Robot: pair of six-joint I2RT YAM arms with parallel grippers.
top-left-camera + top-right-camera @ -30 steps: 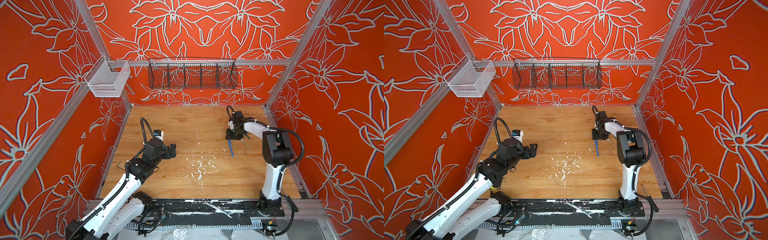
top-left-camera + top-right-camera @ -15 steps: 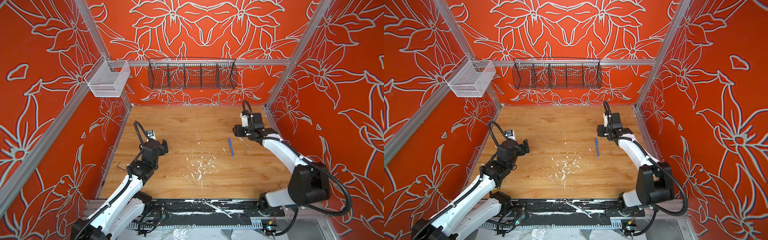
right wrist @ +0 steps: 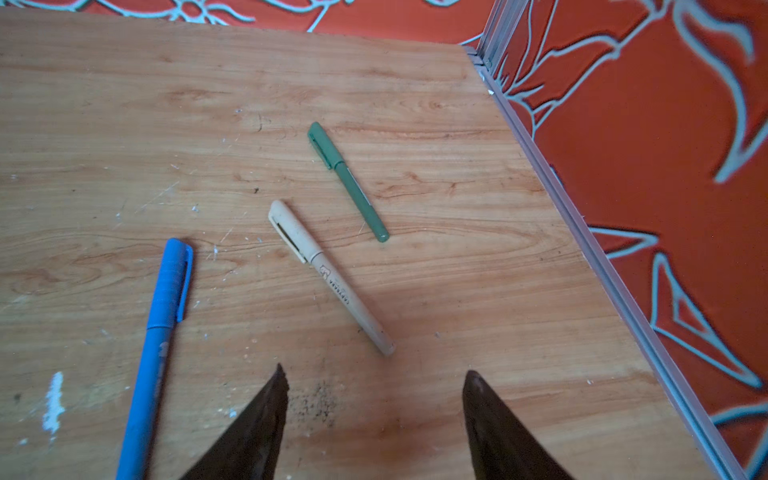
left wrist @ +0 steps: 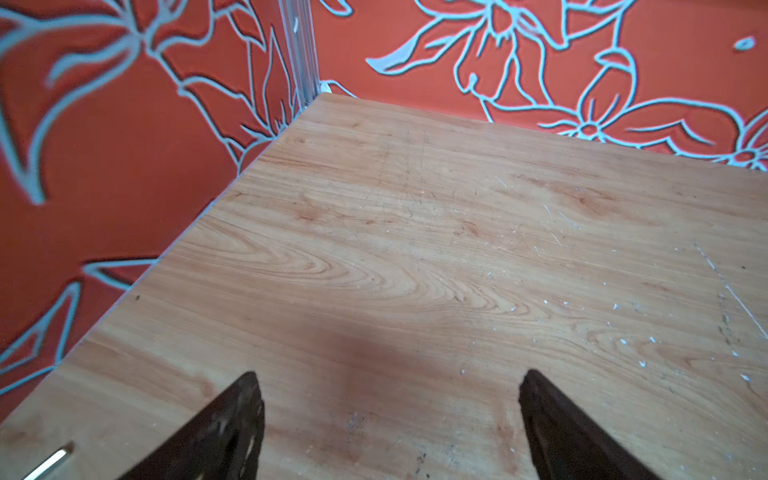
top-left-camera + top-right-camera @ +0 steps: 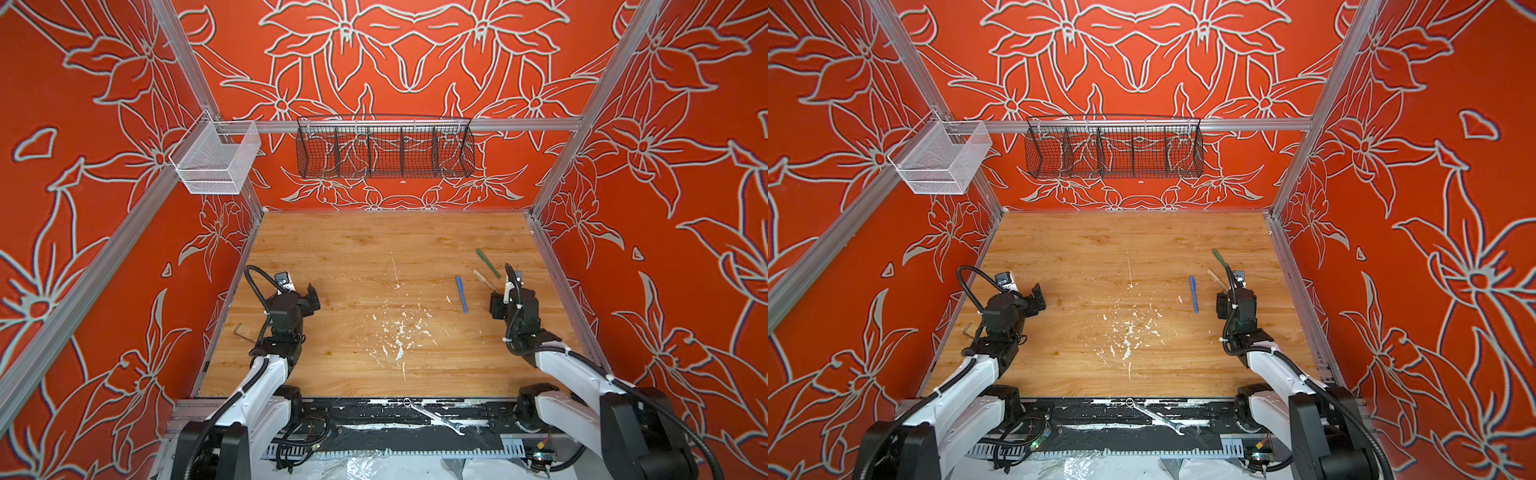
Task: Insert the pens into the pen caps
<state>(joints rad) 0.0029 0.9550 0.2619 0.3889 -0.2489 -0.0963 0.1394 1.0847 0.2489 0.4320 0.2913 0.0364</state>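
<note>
Blue pen (image 3: 156,345), beige pen (image 3: 330,276) and green pen (image 3: 349,180) lie capped at the right of the bench (image 5: 332,257).
We see blue running near-to-far, the others slanting, capped ends toward the back wall (image 5: 382,62); left pincer (image 4: 386,376) and right pincer (image 3: 374,378) gape empty.

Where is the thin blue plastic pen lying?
In both top views the blue pen lies flat on the wooden table, right of centre, left of the beige plastic pen.
</note>
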